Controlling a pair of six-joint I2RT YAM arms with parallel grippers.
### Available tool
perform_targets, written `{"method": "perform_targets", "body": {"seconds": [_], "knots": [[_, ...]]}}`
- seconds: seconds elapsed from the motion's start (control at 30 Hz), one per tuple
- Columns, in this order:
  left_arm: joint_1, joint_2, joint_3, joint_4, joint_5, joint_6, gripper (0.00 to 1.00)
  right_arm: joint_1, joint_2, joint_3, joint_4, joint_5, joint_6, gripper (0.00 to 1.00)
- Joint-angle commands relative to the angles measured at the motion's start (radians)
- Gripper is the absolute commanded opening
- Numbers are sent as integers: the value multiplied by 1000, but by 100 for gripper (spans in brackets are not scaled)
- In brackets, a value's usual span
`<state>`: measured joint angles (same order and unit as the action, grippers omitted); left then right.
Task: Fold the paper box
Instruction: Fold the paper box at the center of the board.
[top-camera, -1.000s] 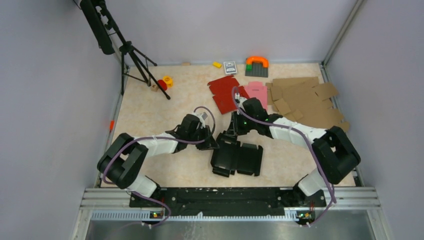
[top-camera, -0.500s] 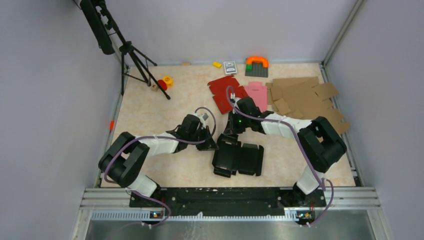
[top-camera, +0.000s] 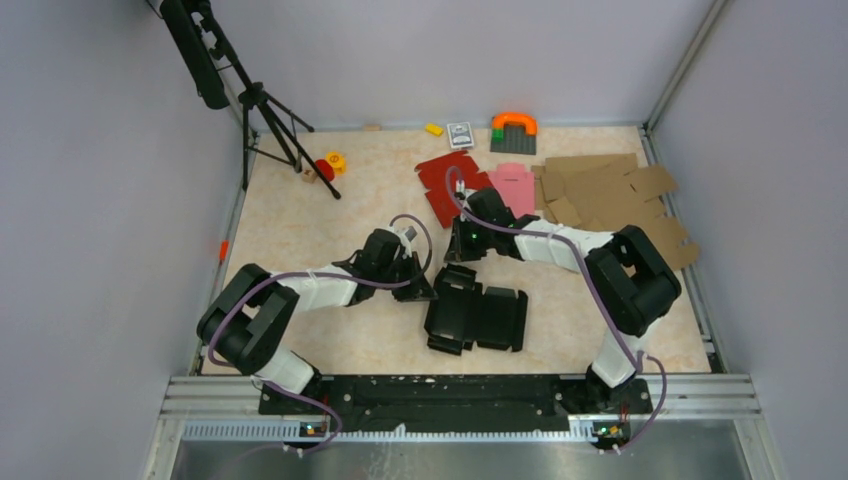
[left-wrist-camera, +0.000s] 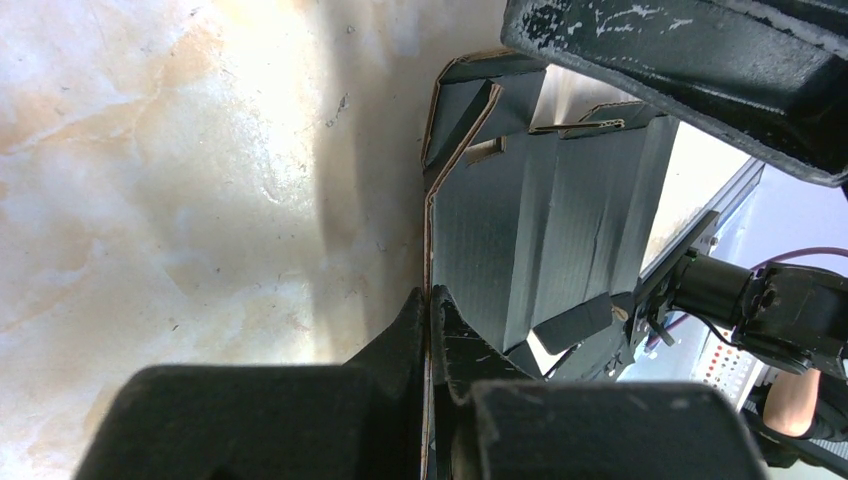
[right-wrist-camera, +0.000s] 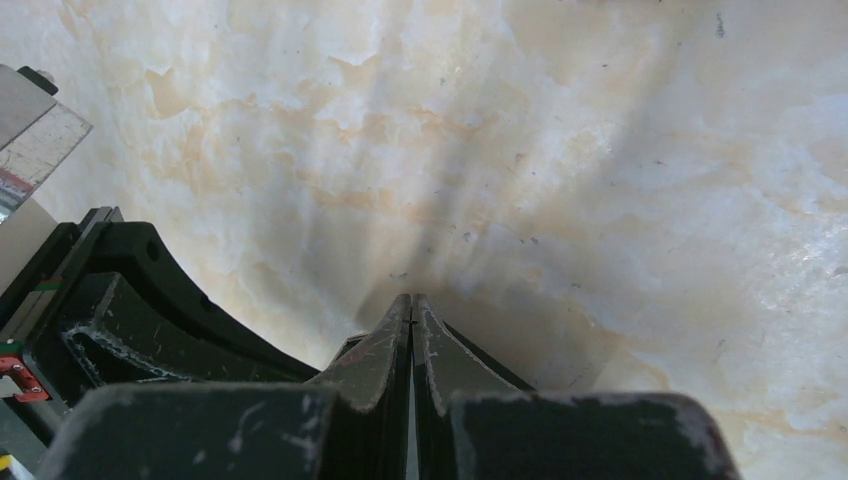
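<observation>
Drawn back from the far edge of the paper box (top-camera: 480, 318) since a second ago, the right fingers (right-wrist-camera: 385, 352) are pressed together on nothing, over bare surface (right-wrist-camera: 560, 150). The paper box is laid flat mid-surface, its long axis running left to right. Its left edge is pinched between the left fingers (left-wrist-camera: 400, 335). The box extends rightward from them, so the left fingers are judged the better placed for the coming fold.

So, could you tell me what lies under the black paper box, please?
Only the marbled tabletop shows around the paper box, and the left gripper pinches its left edge. Anything beneath its flat panels is covered.
</observation>
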<state>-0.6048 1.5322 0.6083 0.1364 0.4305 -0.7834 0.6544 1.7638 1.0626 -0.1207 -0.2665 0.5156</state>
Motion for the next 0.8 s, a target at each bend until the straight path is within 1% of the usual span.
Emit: {"method": "perform_targets", "body": {"seconds": [0.0, 0.2, 0.57, 0.77], "knots": [[-4, 5, 11, 41, 11, 8, 0, 14, 12, 32, 23, -50, -24, 0], [-6, -2, 11, 38, 1, 10, 0, 30, 28, 67, -31, -85, -74, 0], [-6, -15, 16, 17, -25, 13, 0, 73, 21, 123, -209, -14, -163, 0], [-7, -21, 9, 15, -39, 8, 0, 74, -7, 86, -205, -31, -155, 0]]}}
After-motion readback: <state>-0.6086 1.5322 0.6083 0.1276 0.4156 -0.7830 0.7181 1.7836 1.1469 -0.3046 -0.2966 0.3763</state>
